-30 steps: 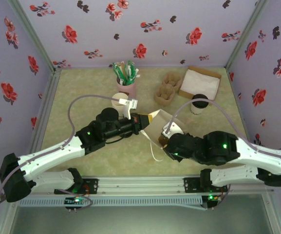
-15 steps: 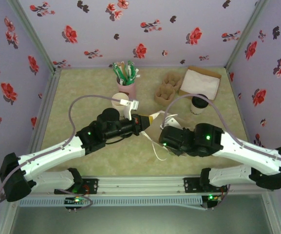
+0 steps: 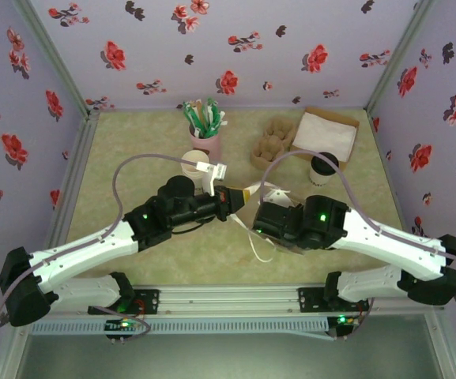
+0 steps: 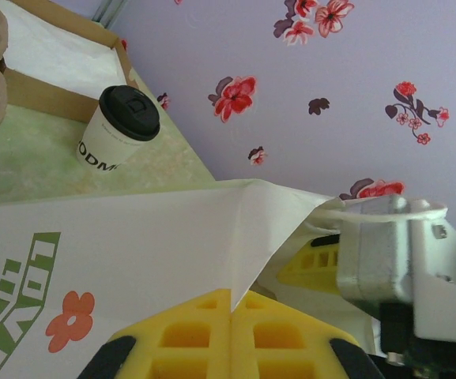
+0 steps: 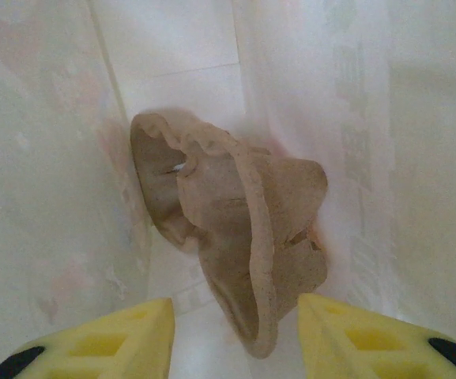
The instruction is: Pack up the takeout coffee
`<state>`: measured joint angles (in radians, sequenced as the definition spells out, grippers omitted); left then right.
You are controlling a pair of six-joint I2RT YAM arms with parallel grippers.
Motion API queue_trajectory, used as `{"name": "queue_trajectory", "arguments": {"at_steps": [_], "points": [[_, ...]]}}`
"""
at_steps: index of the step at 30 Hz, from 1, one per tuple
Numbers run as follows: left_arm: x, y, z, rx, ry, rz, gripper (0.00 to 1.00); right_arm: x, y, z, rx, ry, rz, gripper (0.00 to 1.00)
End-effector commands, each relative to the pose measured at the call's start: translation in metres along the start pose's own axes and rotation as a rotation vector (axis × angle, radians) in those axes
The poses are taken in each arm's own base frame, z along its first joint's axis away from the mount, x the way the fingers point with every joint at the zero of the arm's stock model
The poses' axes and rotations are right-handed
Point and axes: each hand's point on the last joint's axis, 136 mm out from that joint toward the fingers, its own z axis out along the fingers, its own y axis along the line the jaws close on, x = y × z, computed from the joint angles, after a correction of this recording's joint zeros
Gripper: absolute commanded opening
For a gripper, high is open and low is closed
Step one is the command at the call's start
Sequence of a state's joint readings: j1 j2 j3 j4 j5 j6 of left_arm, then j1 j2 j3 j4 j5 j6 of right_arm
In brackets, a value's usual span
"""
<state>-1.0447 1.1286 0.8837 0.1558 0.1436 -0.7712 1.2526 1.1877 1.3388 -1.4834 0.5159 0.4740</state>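
The takeout coffee (image 3: 322, 167), a cream cup with a black lid (image 4: 121, 126), stands upright at the back right, apart from both grippers. My left gripper (image 4: 231, 296) is shut on a folded edge of the white printed bag (image 4: 133, 245) and holds it up at mid table (image 3: 229, 197). My right gripper (image 5: 235, 304) reaches inside the bag with its jaws apart. A brown pulp carrier (image 5: 235, 229) stands on edge in there beyond the yellow fingertips (image 5: 133, 328), and white bag shows on both sides of it.
More pulp carriers (image 3: 271, 142) lie at the back, beside an open box of napkins (image 3: 326, 133). A pink cup of green sachets (image 3: 204, 126) and a stack of cream cups (image 3: 194, 164) stand behind my left wrist. The bag's handle loop (image 3: 258, 249) trails toward the front.
My right arm has turned and pushed its gripper into the bag's mouth. The left gripper has kept its hold on the bag edge without moving.
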Motion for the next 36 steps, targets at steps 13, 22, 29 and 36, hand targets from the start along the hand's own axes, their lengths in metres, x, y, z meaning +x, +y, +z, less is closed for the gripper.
{"name": "queue_trajectory", "arguments": {"at_steps": [13, 22, 29, 36], "points": [[-0.008, -0.022, -0.008, 0.083, -0.027, 0.021, 0.0, 0.014, -0.002, 0.022, 0.008, 0.061, 0.038, 0.32], [-0.006, -0.018, -0.009, 0.073, -0.03, 0.011, 0.0, 0.013, -0.003, 0.021, 0.001, 0.06, 0.048, 0.15], [-0.006, -0.01, -0.007, 0.032, -0.038, -0.013, 0.0, 0.004, -0.009, 0.005, -0.026, -0.001, 0.081, 0.01], [-0.006, 0.005, -0.007, -0.035, -0.058, -0.037, 0.0, -0.012, -0.021, -0.032, -0.12, -0.158, 0.164, 0.0]]}}
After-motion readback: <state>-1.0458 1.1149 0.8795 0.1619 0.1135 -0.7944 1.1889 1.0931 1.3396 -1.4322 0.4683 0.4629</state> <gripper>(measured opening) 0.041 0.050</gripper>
